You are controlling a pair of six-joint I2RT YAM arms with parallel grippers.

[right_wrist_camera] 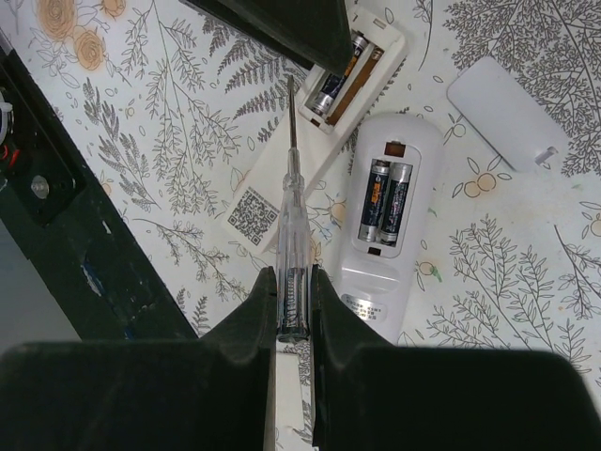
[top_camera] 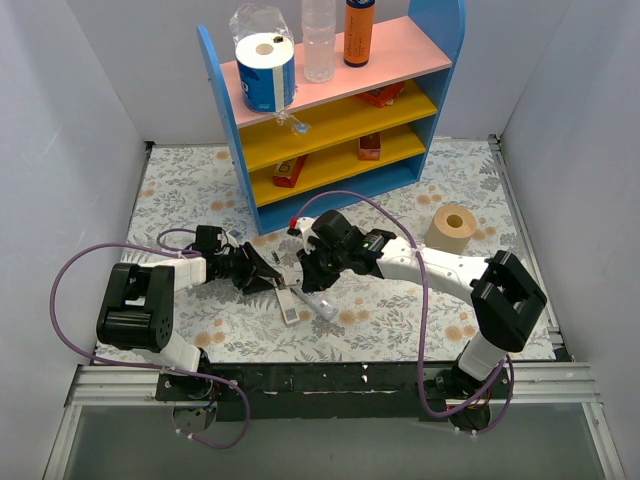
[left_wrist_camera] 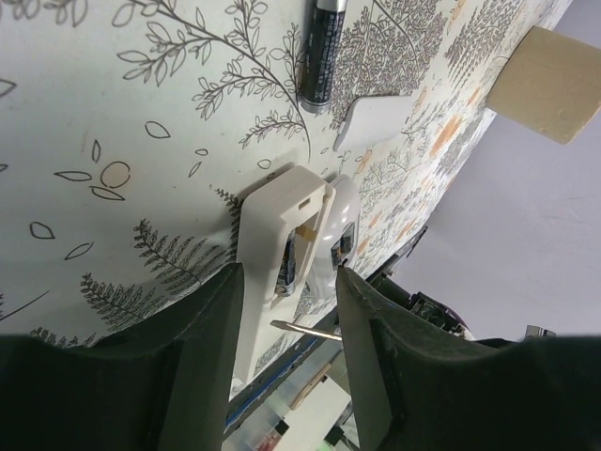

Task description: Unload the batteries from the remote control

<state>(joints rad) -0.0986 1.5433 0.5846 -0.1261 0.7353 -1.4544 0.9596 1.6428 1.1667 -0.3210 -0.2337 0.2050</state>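
Top external: floral-print table [top_camera: 400,322], plain white walls [top_camera: 70,120].

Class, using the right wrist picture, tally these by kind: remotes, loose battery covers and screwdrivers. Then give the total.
Remotes: 2
Loose battery covers: 2
Screwdrivers: 1
Total: 5
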